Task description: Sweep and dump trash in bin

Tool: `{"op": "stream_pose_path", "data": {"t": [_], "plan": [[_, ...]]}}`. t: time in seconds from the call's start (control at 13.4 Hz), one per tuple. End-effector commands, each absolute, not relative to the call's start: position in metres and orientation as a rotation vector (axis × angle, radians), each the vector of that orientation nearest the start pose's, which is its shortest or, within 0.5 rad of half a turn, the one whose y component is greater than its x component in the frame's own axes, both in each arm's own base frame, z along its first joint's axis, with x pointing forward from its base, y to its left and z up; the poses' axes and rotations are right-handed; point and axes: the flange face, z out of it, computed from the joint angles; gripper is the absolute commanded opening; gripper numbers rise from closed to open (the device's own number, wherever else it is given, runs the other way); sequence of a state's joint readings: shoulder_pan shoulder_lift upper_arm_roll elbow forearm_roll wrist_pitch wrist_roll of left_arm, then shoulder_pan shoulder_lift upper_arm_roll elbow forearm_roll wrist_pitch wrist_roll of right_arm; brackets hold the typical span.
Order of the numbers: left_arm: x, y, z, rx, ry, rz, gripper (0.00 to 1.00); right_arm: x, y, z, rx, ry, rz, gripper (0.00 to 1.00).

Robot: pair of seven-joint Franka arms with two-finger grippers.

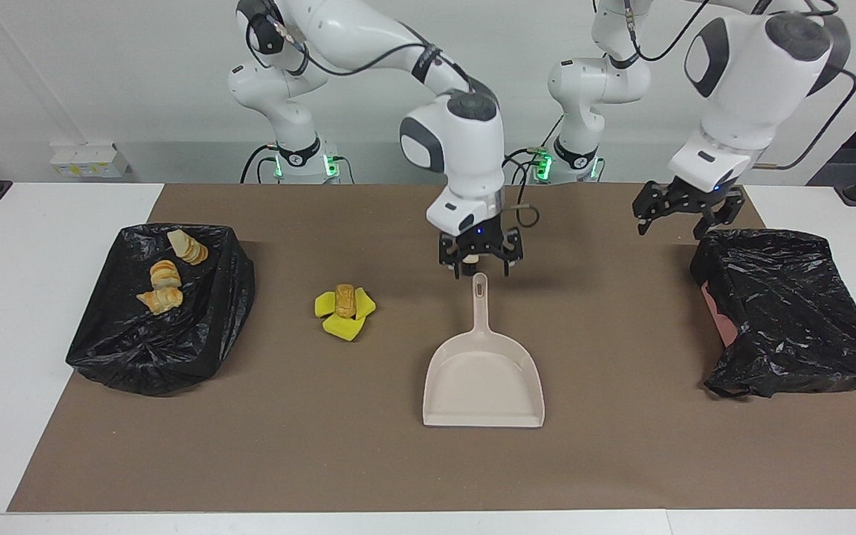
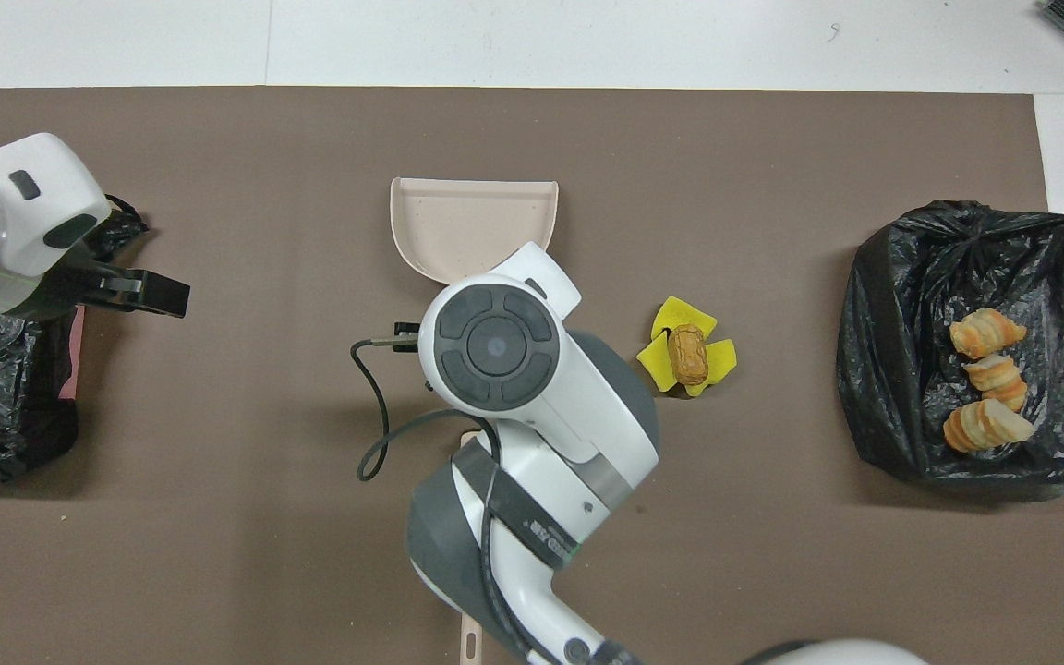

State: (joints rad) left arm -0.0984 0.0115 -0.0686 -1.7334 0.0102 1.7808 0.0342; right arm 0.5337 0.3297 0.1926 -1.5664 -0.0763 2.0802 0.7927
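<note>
The right gripper [image 1: 480, 269] hangs over the dustpan handle near the pan, its fingers spread apart and grasping nothing; the handle's hole shows free. The left gripper [image 1: 678, 214] hovers by the edge of the black bag [image 1: 792, 312] at the left arm's end of the desk [image 1: 621, 461], fingers also released and empty, on the move.

The trash [image 1: 344, 310] still to be swept sits in one small heap on the brown mat, off to the side of the right gripper's fingers toward the right arm's end, beside the dustpan handle and apart from it. It counts as one golden-brown pastry piece [image 2: 687, 355] lying on top of yellow sponge wedges [image 2: 657, 353], three or four of them; the overlap hides the exact number. Three more pastry pieces [image 1: 166, 276] already lie in the black-lined bin [image 1: 168, 357] at the right arm's end.

These bits look light. The sponge wedges are probably soft and springy, so they should slide readily under a push but may bounce or scatter. The pastry looks stiffer and could roll off the pile. Pinching them singly looks fiddly; the better hold is the dustpan's stiff, slim handle, taken near its middle to keep the pan level.

One dustpan, two black bags, two grippers.
</note>
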Motion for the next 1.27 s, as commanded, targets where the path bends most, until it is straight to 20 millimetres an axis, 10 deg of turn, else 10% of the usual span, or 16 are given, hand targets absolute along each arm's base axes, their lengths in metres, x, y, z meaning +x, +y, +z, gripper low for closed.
{"op": "stream_pose_path", "data": {"t": [0.0, 0.3, 0.6, 0.82, 1.19], "plan": [[0.565, -0.129, 0.531, -3.117, 0.299, -0.094, 1.00, 0.449, 0.419, 0.485, -3.048, 0.048, -0.113, 1.00], [0.563, -0.213, 0.476, -3.123, 0.286, -0.058, 1.00, 0.360, 0.423, 0.454, -3.019, 0.015, 0.101, 1.00], [0.546, -0.288, 0.420, -3.136, 0.289, -0.092, 1.00, 0.311, 0.442, 0.389, -3.043, 0.030, 0.134, 1.00], [0.544, -0.320, 0.400, -3.170, 0.240, -0.169, 1.00, 0.296, 0.450, 0.342, -3.047, 0.059, 0.143, 1.00], [0.540, -0.347, 0.384, -3.199, 0.223, -0.226, 1.00, 0.282, 0.447, 0.326, -3.061, 0.043, 0.154, 0.84]]}}
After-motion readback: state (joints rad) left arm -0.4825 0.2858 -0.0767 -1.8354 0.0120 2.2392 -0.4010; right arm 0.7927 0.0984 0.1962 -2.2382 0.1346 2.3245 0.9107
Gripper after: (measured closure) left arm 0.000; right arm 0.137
